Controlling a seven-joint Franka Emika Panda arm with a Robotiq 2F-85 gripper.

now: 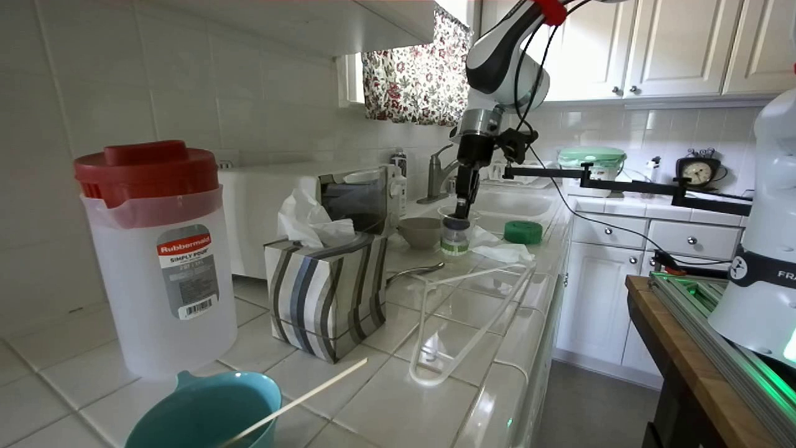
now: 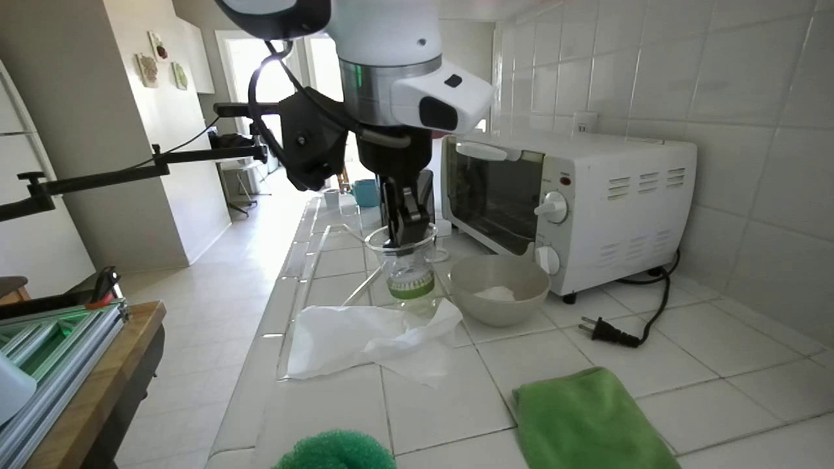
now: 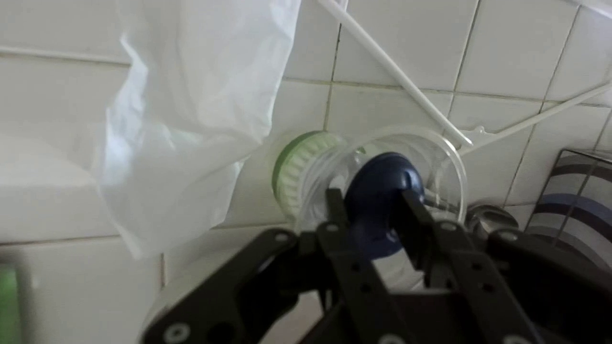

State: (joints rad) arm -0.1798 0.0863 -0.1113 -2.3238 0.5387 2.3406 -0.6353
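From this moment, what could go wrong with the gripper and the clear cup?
The gripper reaches into the mouth of the clear cup, so a sideways move might tip it. The shiny, rounded dark blue knob between the fingers could slip out. The thin white sheet lies close to the cup and may get dragged.

A: ok what room was that?
B: Kitchen for sure, it had a sink point(image 1: 513, 202), tap point(image 1: 435, 177), cabinets point(image 1: 681, 50) and a toaster oven point(image 2: 619, 202) on a tiled counter point(image 2: 449, 404).
A: Somebody's home?
B: Looked like it, the window point(image 1: 355, 78) had a flowery curtain point(image 1: 413, 78).
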